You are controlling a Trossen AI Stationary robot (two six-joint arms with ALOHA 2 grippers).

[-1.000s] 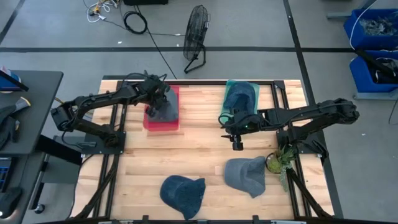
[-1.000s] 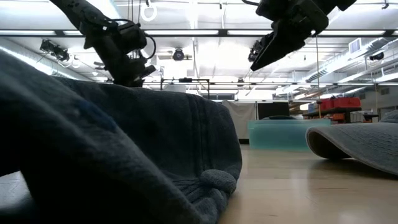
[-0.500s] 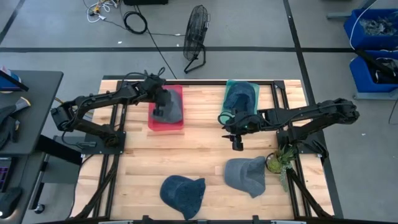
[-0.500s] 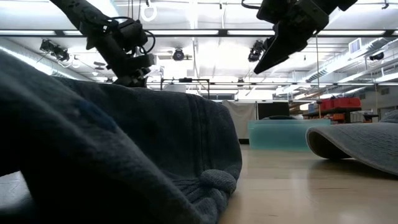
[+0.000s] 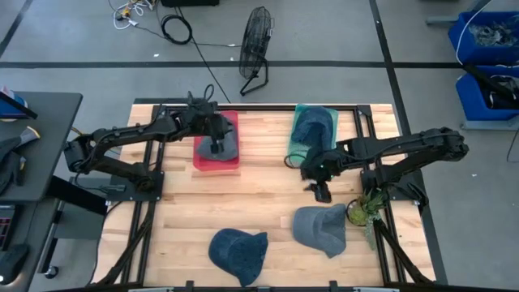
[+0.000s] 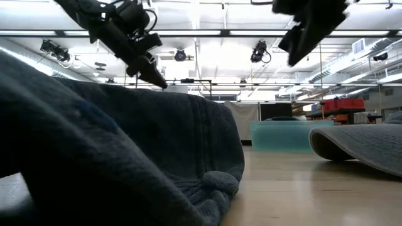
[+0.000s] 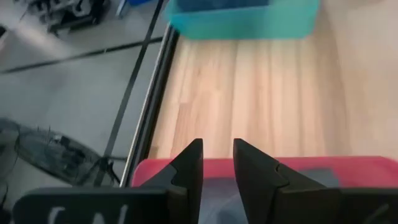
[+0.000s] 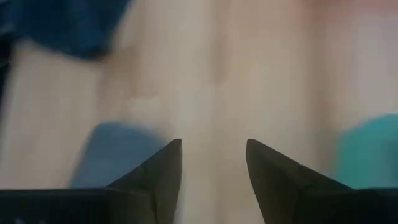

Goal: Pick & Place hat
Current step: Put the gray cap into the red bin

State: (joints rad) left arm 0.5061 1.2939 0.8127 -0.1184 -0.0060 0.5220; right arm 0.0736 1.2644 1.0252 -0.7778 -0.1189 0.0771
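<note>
A grey hat (image 5: 229,146) lies in the red bin (image 5: 215,166) at the far left. My left gripper (image 5: 217,148) hangs over it, open by a narrow gap. In the left wrist view (image 7: 217,144) nothing sits between its fingers, and the hat (image 7: 311,186) and red rim (image 7: 348,163) lie below them. My right gripper (image 5: 322,195) is open over bare wood, on the far side of a second grey hat (image 5: 320,227) that lies flat on the table. Its wrist view (image 8: 213,144) shows that hat (image 8: 118,155) at the lower left. A blue hat (image 5: 239,251) lies near the table's near edge.
A teal bin (image 5: 296,113) at the far right holds another blue hat (image 5: 312,126). A small plant (image 5: 365,211) stands at the table's right edge beside the grey hat. In the low view, the blue hat (image 6: 113,157) fills the foreground. Bare wood lies between the bins and the hats.
My left gripper has carried the grey hat from the red bin's left part toward the table's right, and the hat now lies flat in the bin. That gripper has tipped forward. My right gripper has moved toward the near edge, closer to the grey hat on the table.
</note>
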